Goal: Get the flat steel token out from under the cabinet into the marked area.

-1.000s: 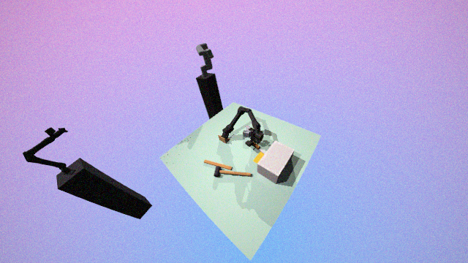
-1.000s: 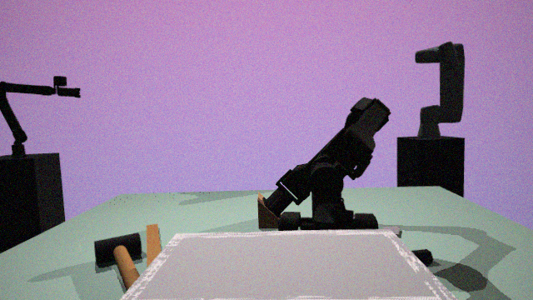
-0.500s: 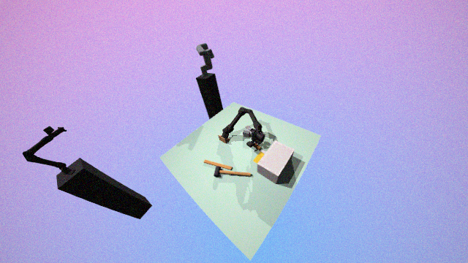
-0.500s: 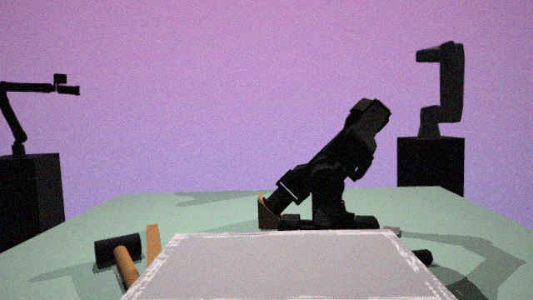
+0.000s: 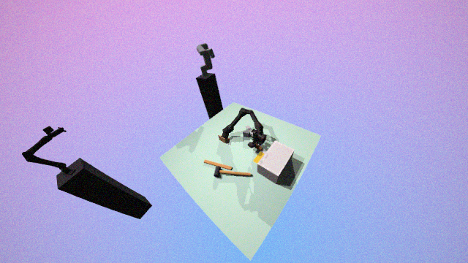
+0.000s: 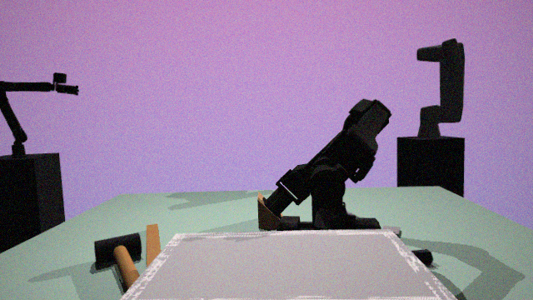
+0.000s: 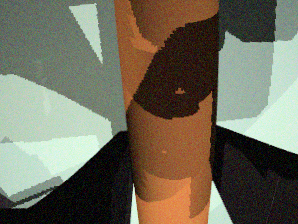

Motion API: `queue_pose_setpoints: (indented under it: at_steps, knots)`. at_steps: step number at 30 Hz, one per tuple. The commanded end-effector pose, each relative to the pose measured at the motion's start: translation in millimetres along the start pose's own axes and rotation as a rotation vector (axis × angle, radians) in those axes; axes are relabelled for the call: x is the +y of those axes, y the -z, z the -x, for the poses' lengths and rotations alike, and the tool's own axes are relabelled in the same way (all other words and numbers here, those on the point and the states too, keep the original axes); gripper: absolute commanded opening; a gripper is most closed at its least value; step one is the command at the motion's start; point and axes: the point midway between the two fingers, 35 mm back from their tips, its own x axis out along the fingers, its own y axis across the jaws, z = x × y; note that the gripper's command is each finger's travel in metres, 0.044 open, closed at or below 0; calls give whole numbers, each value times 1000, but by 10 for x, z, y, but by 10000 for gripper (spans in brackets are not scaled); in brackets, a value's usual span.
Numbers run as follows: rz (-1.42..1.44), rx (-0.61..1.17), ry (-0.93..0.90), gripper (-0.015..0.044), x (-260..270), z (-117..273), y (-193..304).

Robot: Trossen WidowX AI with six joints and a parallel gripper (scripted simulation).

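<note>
The cabinet [image 5: 276, 158] [image 6: 283, 267] is a pale-topped box with shaded grey sides. The marked area is a yellow patch [image 5: 259, 157] on the table beside its front. My gripper [image 5: 257, 142] [image 7: 165, 136] is shut on a round orange-brown wooden handle [image 5: 259, 147] [image 7: 170, 135], low near the patch and the cabinet's corner. The handle runs up and down through the wrist view between the dark fingers. The far end of the held tool cannot be made out. The steel token is not visible; the vent slots do not show either.
A mallet with a black head [image 5: 217, 172] [image 6: 117, 251] and a flat wooden strip [image 5: 218, 164] [image 6: 153, 243] lie on the table [image 5: 248, 226] away from the cabinet. A dark cylinder end [image 6: 423, 257] shows past the cabinet top's right edge. Two other arms stand on black pedestals off the table.
</note>
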Motion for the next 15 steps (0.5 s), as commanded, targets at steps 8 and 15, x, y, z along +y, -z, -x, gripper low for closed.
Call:
queue_pose_setpoints:
  at_steps: [8,15]
  knots:
    - [0,-2,-2,0,-6,4,-120]
    - [0,-3,-2,0,-4,6,-186]
